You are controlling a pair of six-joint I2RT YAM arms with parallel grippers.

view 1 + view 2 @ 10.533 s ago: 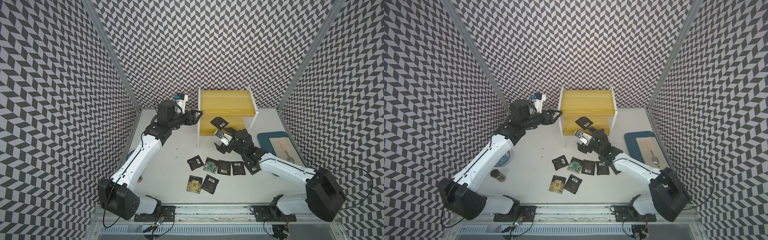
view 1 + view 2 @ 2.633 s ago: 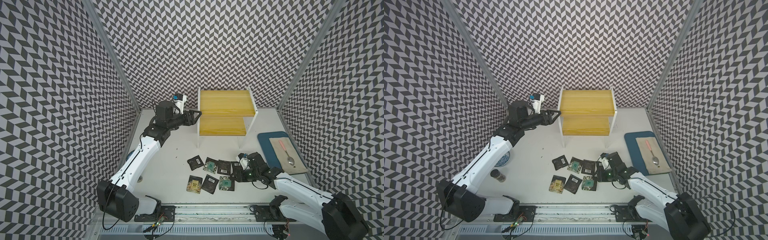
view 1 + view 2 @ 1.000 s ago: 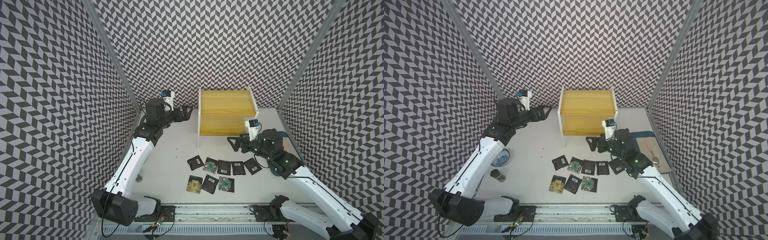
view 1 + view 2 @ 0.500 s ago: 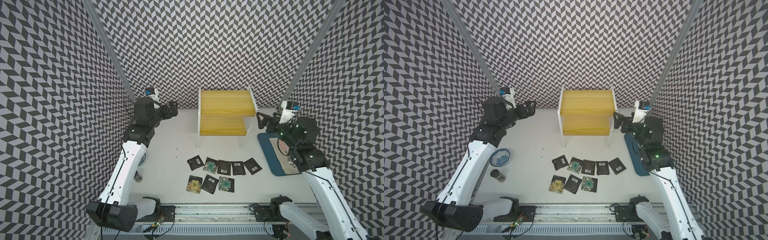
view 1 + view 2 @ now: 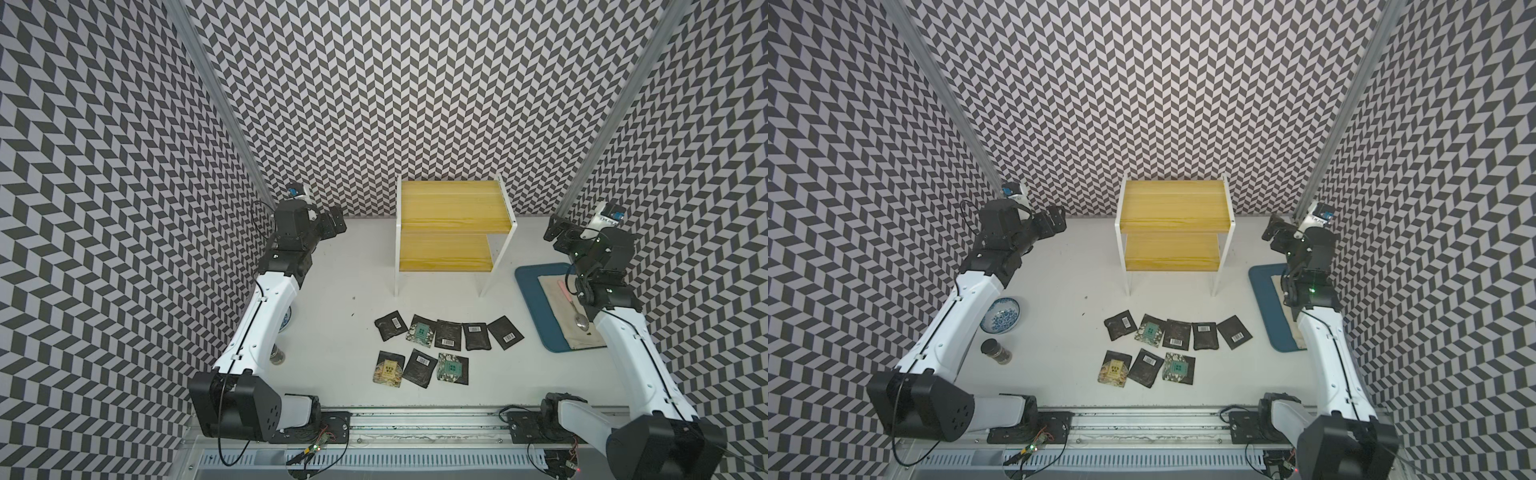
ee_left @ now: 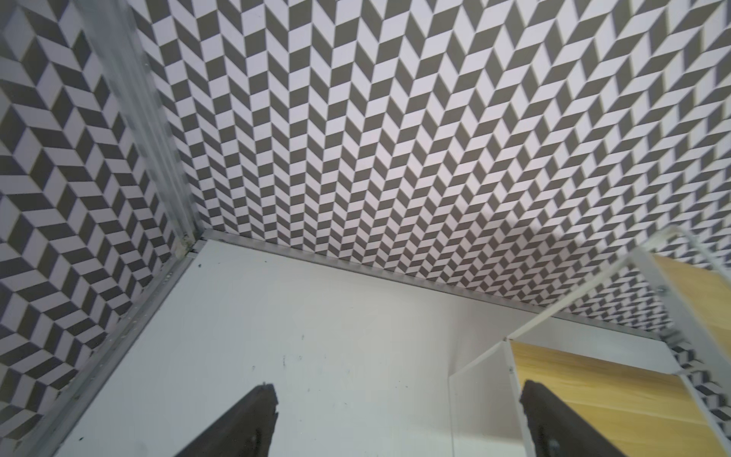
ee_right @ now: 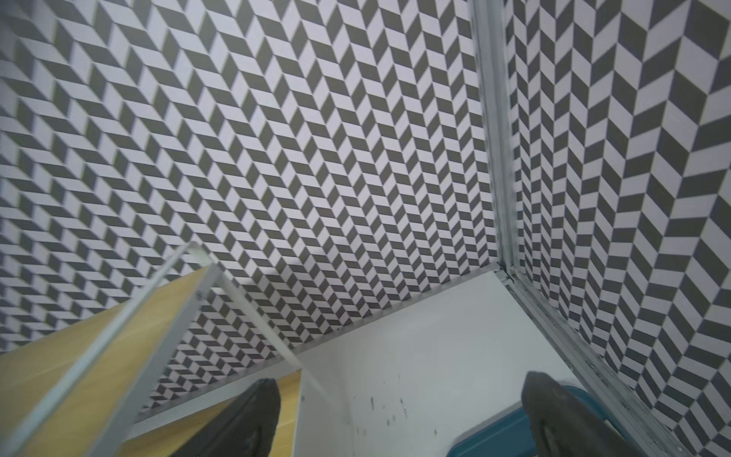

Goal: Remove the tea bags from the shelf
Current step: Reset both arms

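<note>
Black tea bags lie well apart from left gripper and seemingly empty right gripper.

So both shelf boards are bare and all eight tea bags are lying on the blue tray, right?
Not quite: the shelf boards are bare, but the eight tea bags lie on the white table in front of it, not on the blue tray. Both top views show this.

left gripper: jaws wide apart, aloft | right gripper: jaws wide apart, aloft (arms extended, mirrored)
</note>
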